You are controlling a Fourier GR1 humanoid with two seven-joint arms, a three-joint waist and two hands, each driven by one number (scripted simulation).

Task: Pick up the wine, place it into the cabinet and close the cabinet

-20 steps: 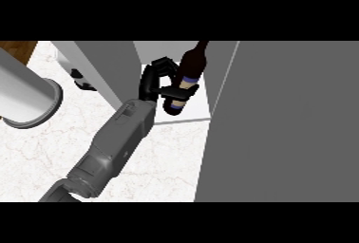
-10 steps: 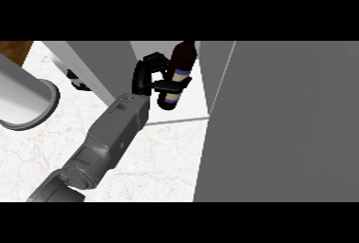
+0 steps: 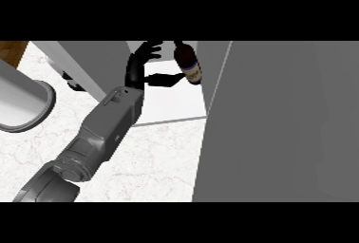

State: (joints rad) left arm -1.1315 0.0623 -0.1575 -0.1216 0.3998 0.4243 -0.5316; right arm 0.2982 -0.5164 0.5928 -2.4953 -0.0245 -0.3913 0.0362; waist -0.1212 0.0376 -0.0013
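The wine bottle [image 3: 188, 61] stands inside the cabinet [image 3: 172, 104], far back on its white floor and clearly tilted, its neck leaning to the left. It sits tight against the right-hand side, where a tall grey panel [image 3: 280, 123] drops down and fills the whole right of the view, so there's barely any room on that side.

To the bottle's left is the left hand [image 3: 140, 64], spread open. Its fingers [image 3: 153, 47] are splayed and clear of the neck. The thumb [image 3: 165, 79] points at the label, with its tip right at the glass; I can't tell if it touches.

The white floor in front of the bottle lies open out to its front edge. Beyond that edge the marble counter [image 3: 154, 161] spreads under the grey forearm [image 3: 105, 128]. Another grey cabinet wall [image 3: 91, 61] closes in the left side.
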